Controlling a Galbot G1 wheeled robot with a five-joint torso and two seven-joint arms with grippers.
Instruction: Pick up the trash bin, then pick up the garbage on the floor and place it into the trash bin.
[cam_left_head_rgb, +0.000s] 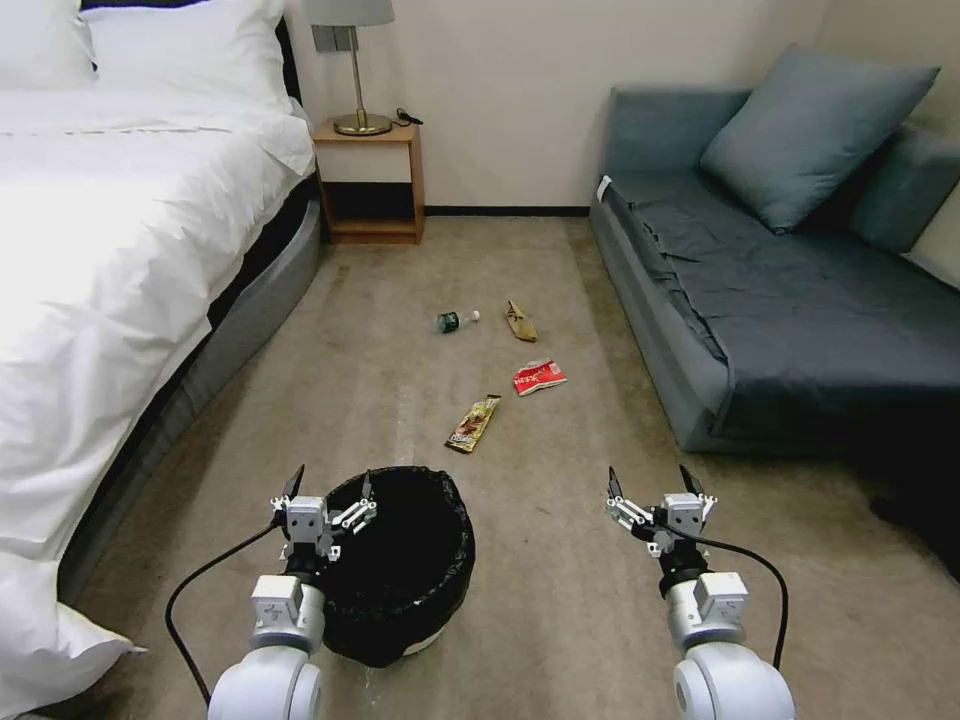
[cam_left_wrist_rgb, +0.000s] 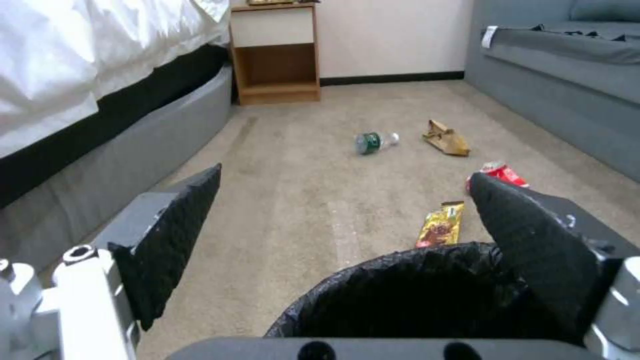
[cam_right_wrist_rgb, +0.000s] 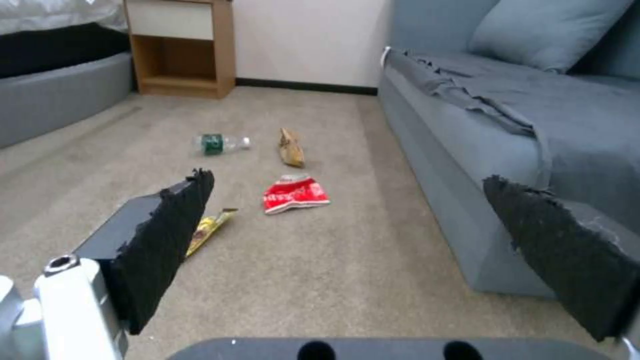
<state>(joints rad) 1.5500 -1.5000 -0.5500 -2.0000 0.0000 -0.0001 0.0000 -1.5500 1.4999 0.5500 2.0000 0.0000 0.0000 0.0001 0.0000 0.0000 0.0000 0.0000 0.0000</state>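
Observation:
The trash bin (cam_left_head_rgb: 410, 570) stands on the carpet close in front of me, lined with a crinkled black bag (cam_left_wrist_rgb: 413, 295). My left gripper (cam_left_head_rgb: 331, 487) is open over the bin's left rim, one finger above the opening and one outside it; the left wrist view (cam_left_wrist_rgb: 347, 176) shows the rim below the fingers. My right gripper (cam_left_head_rgb: 651, 485) hangs open over bare carpet to the bin's right (cam_right_wrist_rgb: 348, 179). Garbage lies farther ahead: a brown-yellow wrapper (cam_left_head_rgb: 473, 423) (cam_left_wrist_rgb: 441, 225) (cam_right_wrist_rgb: 210, 227), a red-white packet (cam_left_head_rgb: 539, 377) (cam_right_wrist_rgb: 295, 194), tan paper (cam_left_head_rgb: 520, 321) (cam_right_wrist_rgb: 291, 148) and a small bottle (cam_left_head_rgb: 455, 321) (cam_left_wrist_rgb: 373, 141).
A white bed (cam_left_head_rgb: 100, 250) runs along the left and a grey-blue sofa (cam_left_head_rgb: 780, 300) along the right, leaving a carpet lane between them. A wooden nightstand (cam_left_head_rgb: 370, 180) with a lamp stands against the far wall.

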